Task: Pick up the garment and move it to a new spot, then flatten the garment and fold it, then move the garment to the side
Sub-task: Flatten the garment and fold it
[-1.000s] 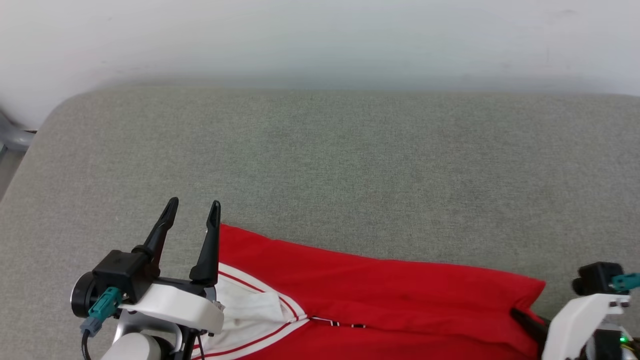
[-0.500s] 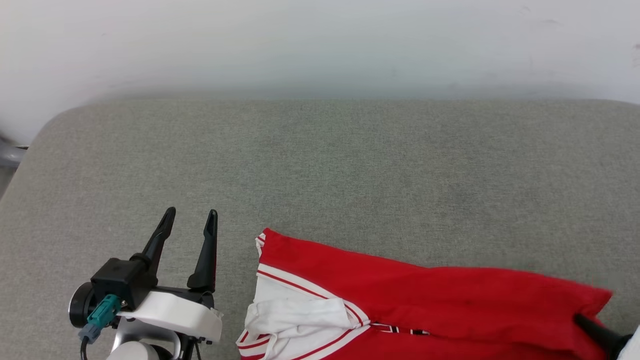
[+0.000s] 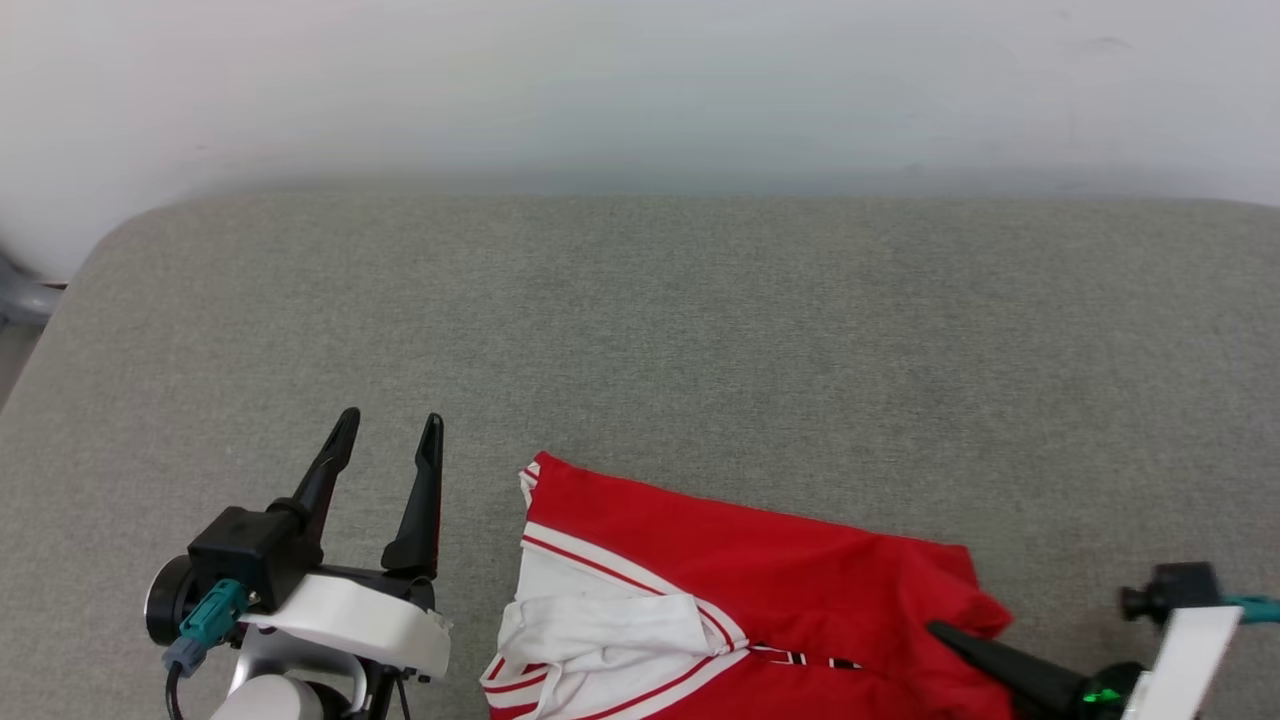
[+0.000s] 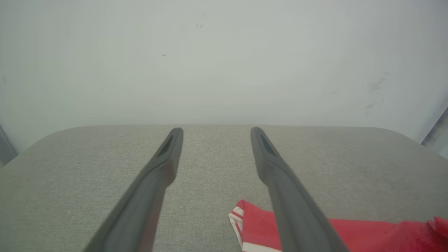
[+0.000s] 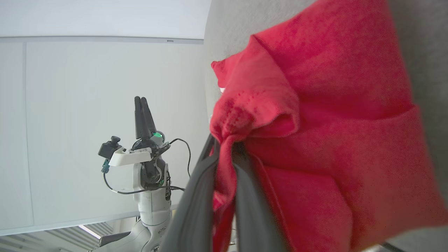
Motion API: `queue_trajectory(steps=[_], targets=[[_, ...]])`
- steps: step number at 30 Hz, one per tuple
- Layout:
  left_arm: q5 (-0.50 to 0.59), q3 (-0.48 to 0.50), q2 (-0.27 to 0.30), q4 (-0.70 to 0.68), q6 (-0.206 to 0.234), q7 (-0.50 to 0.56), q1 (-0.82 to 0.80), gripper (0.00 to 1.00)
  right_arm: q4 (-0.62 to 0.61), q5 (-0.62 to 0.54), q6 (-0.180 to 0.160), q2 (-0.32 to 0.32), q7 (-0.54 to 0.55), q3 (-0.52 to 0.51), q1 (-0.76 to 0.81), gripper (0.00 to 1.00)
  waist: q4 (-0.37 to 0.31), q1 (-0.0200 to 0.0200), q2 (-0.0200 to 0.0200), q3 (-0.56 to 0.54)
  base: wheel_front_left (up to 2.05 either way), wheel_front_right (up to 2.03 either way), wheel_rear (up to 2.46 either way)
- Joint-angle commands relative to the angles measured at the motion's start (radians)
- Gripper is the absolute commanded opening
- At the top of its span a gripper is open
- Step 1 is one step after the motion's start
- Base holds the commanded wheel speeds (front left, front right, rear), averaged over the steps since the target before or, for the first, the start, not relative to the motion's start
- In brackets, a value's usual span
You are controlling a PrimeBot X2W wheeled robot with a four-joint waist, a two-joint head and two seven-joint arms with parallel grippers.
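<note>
Drawn in toward the centre since half a second ago: the right end of the garment (image 3: 780, 570), now bunched into soft folds instead of stretching to the right edge. Lies at the bottom centre of the head view as before. Further inside the frame than before, at the lower right: the right gripper (image 3: 940, 630), long dark fingers almost together and pinching a fold of the red cloth. Much the same as before, at the lower left: the left gripper (image 3: 390, 416), just beside the garment's left edge but apart from it. Points up the frame, fingers spread wide, nothing between them.

Under everything, a gray padded surface (image 3: 640, 330) of coarse woven cloth with rounded corners, and behind it a plain pale wall (image 3: 640, 80). On the garment, smooth red fabric, a crumpled white sleeve and thin red-and-white striped trim at its left end.
</note>
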Motion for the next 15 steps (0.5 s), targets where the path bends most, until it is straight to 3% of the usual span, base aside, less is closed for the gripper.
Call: queue_trajectory(steps=[1, 6, 15], targets=[[0.001, -0.003, 0.002, 0.002, -0.002, 0.002, -0.010, 1.00, 0.005, 0.024, -0.001, 0.005, -0.008, 0.020, -0.013, 0.00, 0.006, 0.0000, -0.0001, 0.003, 0.00, 0.00, 0.00], [0.003, -0.013, -0.013, 0.000, -0.007, 0.004, -0.035, 1.00, 0.018, 0.159, -0.001, 0.005, -0.084, 0.185, -0.036, 0.00, 0.039, 0.0000, -0.0001, 0.024, 0.00, 0.00, 0.00], [0.007, -0.021, -0.048, 0.020, -0.029, -0.010, -0.087, 1.00, 0.031, 0.243, -0.001, 0.004, -0.263, 0.435, -0.154, 0.00, 0.104, 0.0000, -0.0001, 0.108, 0.00, 0.00, 0.00]])
